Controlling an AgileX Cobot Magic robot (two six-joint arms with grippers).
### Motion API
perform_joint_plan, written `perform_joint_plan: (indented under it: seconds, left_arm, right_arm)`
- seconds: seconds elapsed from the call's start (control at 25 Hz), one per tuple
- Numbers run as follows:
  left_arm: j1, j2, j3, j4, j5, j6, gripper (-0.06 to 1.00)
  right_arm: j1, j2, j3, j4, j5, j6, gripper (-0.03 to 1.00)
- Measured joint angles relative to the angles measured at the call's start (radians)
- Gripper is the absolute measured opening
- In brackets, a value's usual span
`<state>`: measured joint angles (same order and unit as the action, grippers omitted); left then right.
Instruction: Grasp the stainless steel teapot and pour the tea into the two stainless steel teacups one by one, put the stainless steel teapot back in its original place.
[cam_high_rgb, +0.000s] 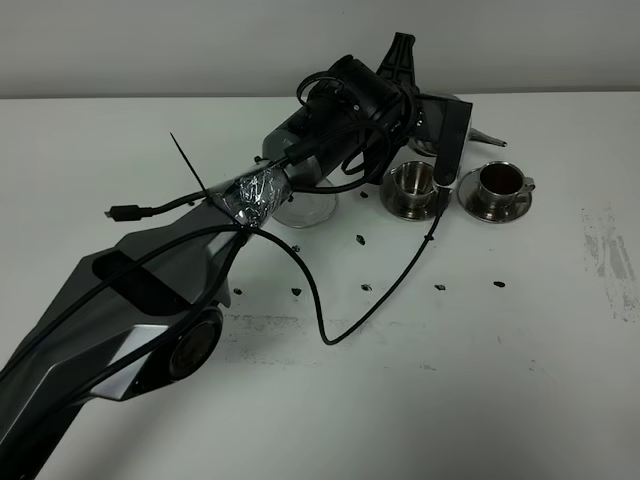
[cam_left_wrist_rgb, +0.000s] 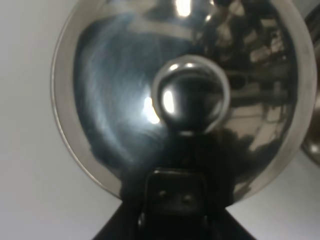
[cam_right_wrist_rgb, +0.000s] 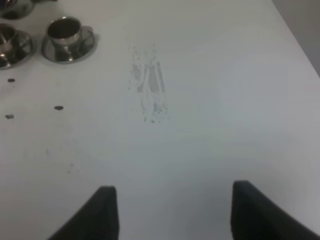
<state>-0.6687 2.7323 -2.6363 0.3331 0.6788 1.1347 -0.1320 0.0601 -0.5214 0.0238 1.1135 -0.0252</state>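
We count one stainless steel teapot (cam_left_wrist_rgb: 125, 100), clamped in the left gripper (cam_left_wrist_rgb: 172, 215), two stainless steel teacups (cam_high_rgb: 412, 183) (cam_high_rgb: 498, 181), and one round dish (cam_high_rgb: 305, 210) lying bare at their 9 o'clock. The high view shows the spout (cam_high_rgb: 487, 135), at 12 o'clock of the cup holding tea (cam_high_rgb: 500, 177). Only the right wrist view shows the right gripper (cam_right_wrist_rgb: 175, 215), which gapes over the table (cam_right_wrist_rgb: 215, 125).

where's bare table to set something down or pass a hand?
Free: table front right, between the dark spots and near edge; also right of the right-hand cup, around the scuffs. Crowded: back middle, left arm, teapot, dish, other cup.
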Motion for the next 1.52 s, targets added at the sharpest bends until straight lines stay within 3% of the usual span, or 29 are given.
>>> perform_joint_plan:
  seconds: [0.28,0.52,0.76,0.96,1.52]
  left_arm:
    - [0.0,-0.103,0.038,-0.063,0.034,-0.049,0.18]
    - [-0.015,-0.272,0.264,-0.101,-0.001,-0.092,0.18]
    - [-0.063,-0.394,0.48,-0.231,-0.026,-0.2,0.18]
    - [-0.104,-0.429,0.586,-0.333,-0.028,-0.215,0.18]
    - [-0.14,-0.432,0.73,-0.385,-0.091,-0.221,0.18]
  right_arm:
    - [0.0,0.0,0.0,0.0,0.0,0.0,0.49]
    - [0.0,0.0,0.0,0.0,0.0,0.0,0.49]
    - [0.0,0.0,0.0,0.0,0.0,0.0,0.49]
    - [0.0,0.0,0.0,0.0,0.0,0.0,0.49]
    - [0.0,0.0,0.0,0.0,0.0,0.0,0.49]
